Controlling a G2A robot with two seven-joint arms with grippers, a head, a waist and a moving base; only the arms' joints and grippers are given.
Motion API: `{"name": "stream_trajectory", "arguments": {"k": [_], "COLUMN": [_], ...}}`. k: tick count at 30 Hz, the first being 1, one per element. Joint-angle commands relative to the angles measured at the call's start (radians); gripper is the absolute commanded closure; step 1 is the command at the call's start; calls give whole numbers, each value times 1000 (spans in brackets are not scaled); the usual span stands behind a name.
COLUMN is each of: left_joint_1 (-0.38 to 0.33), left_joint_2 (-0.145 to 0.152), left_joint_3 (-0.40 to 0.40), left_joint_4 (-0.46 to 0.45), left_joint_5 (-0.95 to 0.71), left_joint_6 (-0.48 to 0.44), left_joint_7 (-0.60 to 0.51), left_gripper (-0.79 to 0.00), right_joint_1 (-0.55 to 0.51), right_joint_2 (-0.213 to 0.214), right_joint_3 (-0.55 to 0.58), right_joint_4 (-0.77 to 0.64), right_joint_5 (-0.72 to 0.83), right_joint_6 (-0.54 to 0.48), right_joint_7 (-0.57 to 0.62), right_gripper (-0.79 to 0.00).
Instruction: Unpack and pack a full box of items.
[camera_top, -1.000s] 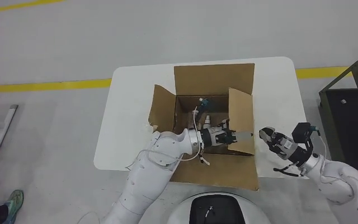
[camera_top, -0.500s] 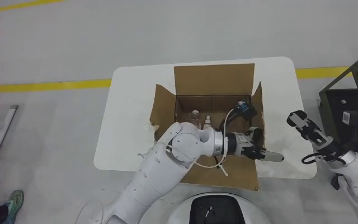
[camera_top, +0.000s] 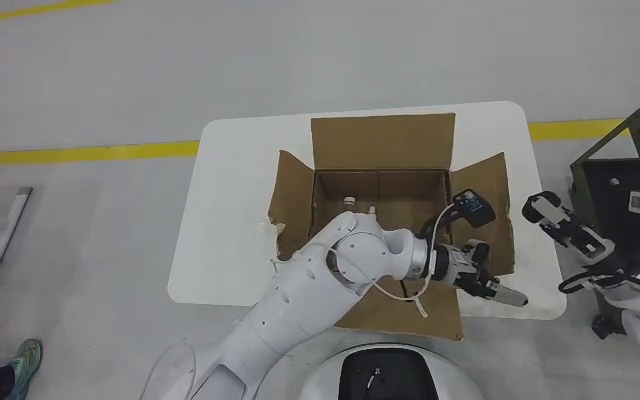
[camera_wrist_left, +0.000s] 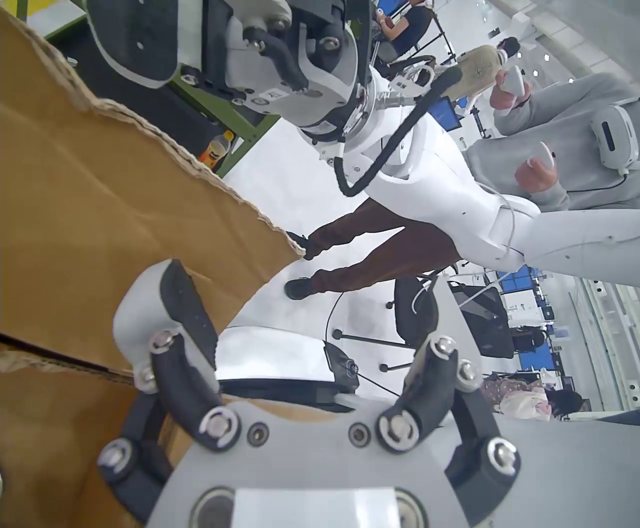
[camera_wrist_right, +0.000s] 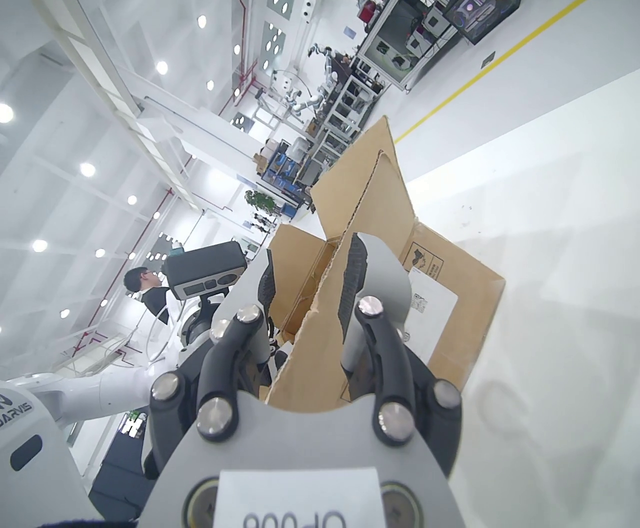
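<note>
Box (camera_top: 380, 140), flaps out, on counter (camera_top: 240, 200). My left claw (camera_top: 497, 290): spread, empty, at near right corner. Right claw (camera_wrist_right: 312, 252): spread, empty, beside right flap (camera_top: 495, 215).

Box (camera_top: 380, 148) contents mostly hidden under the left arm (camera_top: 370, 258). Only two small tops (camera_top: 349, 201) peek out near the far-left inside corner, too small to identify. Right arm (camera_top: 585, 240) and green rack (camera_top: 610, 200) are both cut off by the top view's right edge.
</note>
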Motion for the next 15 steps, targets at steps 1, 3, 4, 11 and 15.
{"name": "stream_trajectory", "arguments": {"k": [1,3,4,11,15], "left_joint_1": [-2,-4,-5,-11,-11], "left_joint_2": [-4,-8,-10,-23,-28], "left_joint_3": [3,7,10,21,20], "left_joint_4": [10,18,22,40,47], "left_joint_5": [-6,-8,-9,-12,-15], "left_joint_6": [-3,-6,-8,-13,-15], "left_joint_7": [-1,-4,-7,-23,-28], "left_gripper": [-785,-785,-785,-785,-785], "right_joint_1": [-2,-4,-5,0,2], "right_joint_2": [1,0,0,-3,-4], "right_joint_3": [3,2,-3,-23,-29], "right_joint_4": [-3,-1,2,18,27], "right_joint_5": [-26,-63,-71,-122,-127], "right_joint_6": [11,25,34,57,57], "right_joint_7": [8,8,6,2,4], "right_gripper": [-339,-339,-332,-225,0]}}
